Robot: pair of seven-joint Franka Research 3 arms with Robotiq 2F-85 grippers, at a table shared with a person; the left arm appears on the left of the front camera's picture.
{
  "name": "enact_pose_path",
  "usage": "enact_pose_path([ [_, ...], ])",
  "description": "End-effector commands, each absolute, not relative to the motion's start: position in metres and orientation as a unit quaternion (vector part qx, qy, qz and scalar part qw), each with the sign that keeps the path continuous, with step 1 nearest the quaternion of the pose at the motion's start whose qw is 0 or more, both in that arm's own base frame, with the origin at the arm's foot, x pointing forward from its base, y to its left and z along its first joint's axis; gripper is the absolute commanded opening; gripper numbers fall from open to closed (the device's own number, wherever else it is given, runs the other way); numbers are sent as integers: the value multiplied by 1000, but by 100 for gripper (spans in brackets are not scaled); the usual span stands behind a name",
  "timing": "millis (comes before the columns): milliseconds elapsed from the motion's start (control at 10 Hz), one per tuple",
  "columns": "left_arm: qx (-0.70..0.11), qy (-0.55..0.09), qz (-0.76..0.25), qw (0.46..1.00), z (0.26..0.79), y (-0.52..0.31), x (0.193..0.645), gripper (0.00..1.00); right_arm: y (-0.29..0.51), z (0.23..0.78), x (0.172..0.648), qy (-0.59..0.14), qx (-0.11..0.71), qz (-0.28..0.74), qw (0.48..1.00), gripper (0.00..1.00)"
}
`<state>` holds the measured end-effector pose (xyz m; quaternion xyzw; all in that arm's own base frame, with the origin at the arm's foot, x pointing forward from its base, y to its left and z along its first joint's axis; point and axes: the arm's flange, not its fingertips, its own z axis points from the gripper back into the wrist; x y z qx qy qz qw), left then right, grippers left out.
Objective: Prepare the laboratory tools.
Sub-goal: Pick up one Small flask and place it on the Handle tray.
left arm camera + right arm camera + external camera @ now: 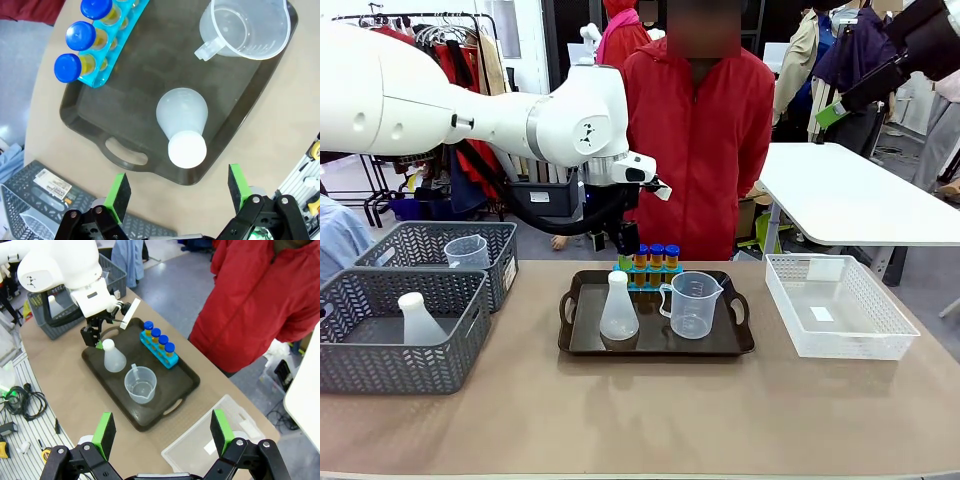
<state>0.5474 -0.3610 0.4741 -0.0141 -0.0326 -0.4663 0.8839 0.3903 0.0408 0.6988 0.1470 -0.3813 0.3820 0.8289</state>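
Observation:
A dark tray [740, 343] sits mid-table. On it stand a translucent white conical flask [618, 308], a clear measuring beaker [692, 303] with a handle, and orange blue-capped tubes [656, 257] in a small blue rack [642, 283]. My left gripper [626, 240] hangs over the tray's front left, beside the flask. In the left wrist view this left gripper [176, 181] is open, above the flask [182, 115], with nothing between its fingers. My right gripper [162, 432] is open, high above the table, looking down on the tray [187, 385].
Two grey baskets stand at the left: one [380, 365] holds another flask, the other [410, 240] another beaker. A white basket [880, 345] sits at the right. A person in a red jacket [705, 140] stands at the far side.

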Motion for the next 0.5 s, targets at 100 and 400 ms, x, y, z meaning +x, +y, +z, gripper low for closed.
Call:
enact_pose_path([
  [100,-10,-35,-467,883,474,-360,548,100,40,700,391,-384,152,384,826,100],
  [400,-10,-35,-467,883,474,-360,548,100,40,700,391,-384,152,384,826,100],
])
